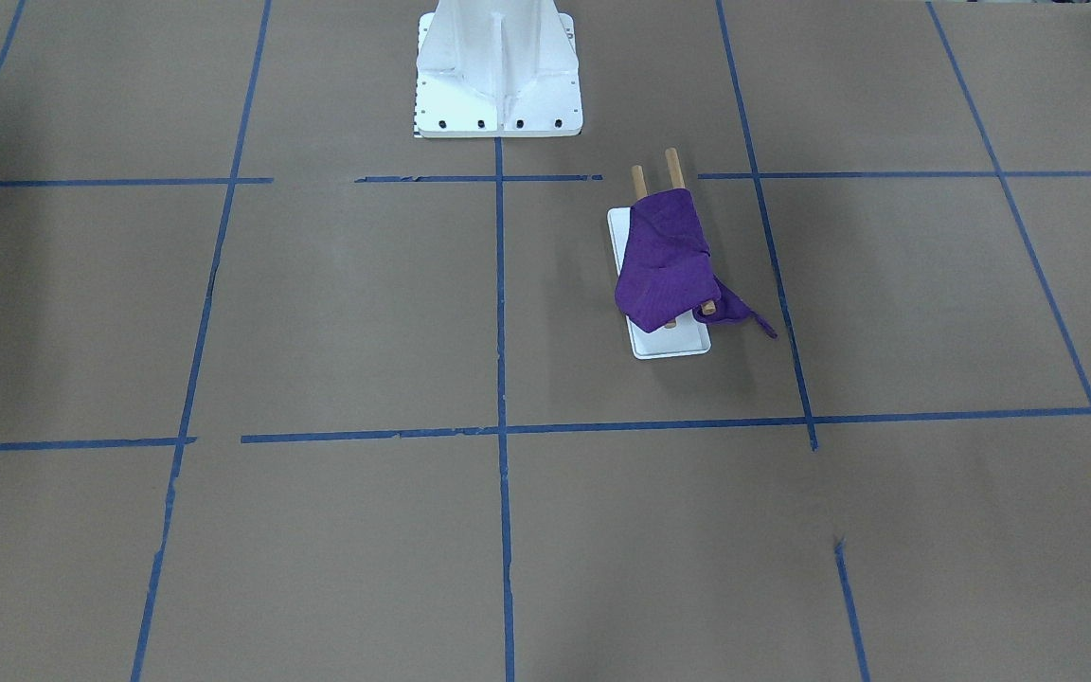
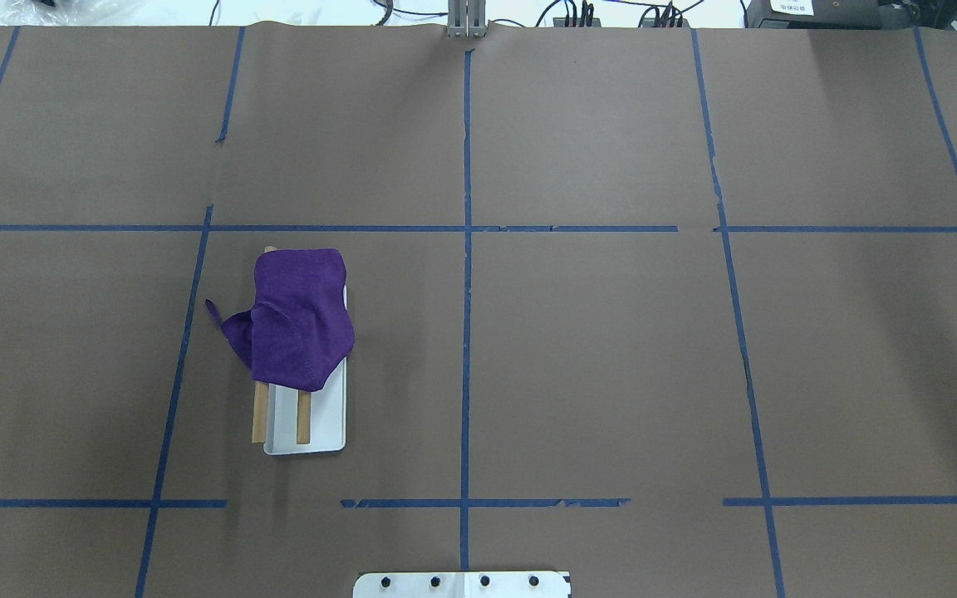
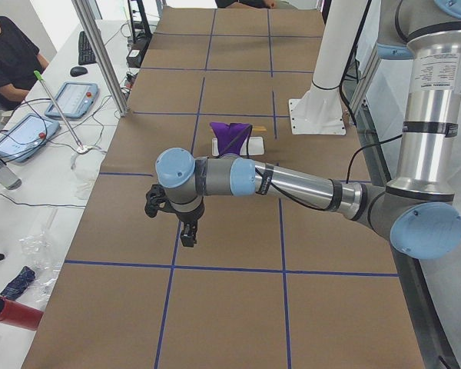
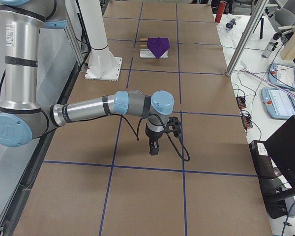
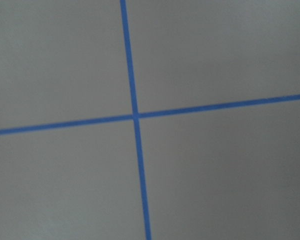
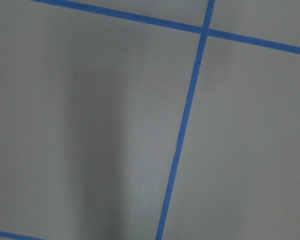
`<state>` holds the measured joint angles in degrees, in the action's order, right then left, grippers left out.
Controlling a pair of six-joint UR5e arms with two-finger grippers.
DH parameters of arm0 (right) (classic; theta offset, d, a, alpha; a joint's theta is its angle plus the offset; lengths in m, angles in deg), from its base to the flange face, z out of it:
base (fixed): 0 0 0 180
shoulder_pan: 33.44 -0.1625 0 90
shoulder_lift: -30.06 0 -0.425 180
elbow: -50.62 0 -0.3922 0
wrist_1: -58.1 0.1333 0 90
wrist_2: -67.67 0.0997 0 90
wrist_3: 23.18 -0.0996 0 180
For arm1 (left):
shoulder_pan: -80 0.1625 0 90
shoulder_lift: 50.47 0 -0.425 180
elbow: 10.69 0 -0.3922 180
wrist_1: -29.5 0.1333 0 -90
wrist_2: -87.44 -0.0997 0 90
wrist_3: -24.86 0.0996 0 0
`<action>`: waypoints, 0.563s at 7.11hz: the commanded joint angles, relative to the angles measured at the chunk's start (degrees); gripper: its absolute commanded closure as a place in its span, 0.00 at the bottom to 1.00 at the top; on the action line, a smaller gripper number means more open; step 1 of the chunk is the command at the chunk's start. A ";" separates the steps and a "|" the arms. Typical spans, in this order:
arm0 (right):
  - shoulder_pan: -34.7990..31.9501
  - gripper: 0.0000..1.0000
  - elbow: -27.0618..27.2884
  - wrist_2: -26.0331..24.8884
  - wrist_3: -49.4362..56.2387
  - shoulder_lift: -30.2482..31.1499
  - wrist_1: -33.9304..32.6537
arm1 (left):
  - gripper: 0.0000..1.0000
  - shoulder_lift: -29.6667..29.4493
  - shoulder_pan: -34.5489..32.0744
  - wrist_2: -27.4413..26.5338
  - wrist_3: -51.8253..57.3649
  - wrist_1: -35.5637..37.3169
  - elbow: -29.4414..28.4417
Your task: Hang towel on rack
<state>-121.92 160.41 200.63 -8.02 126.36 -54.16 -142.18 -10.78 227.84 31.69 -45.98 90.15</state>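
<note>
The purple towel (image 1: 664, 265) lies draped over both wooden dowels (image 1: 671, 163) of the rack (image 1: 669, 343), with one corner trailing onto the table. It also shows in the overhead view (image 2: 300, 316), over the white rack base (image 2: 321, 423). Both arms are away from it, each over bare table. The left gripper (image 3: 187, 234) shows only in the exterior left view and the right gripper (image 4: 154, 149) only in the exterior right view; both point down and I cannot tell whether they are open or shut. The wrist views show only brown table and blue tape.
The white bolted robot pedestal (image 1: 498, 76) stands at the table's robot side, near the rack. Blue tape lines grid the brown table. A person (image 3: 8, 54) sits at a side desk with tablets beyond the table's far edge.
</note>
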 commanded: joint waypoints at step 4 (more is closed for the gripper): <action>-0.11 0.00 -3.95 2.57 0.23 -0.23 4.67 | 0.00 0.66 1.75 0.93 0.12 -0.19 0.49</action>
<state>-122.11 157.68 203.01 -7.73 126.13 -51.54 -141.53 -9.56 228.75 31.71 -45.95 90.55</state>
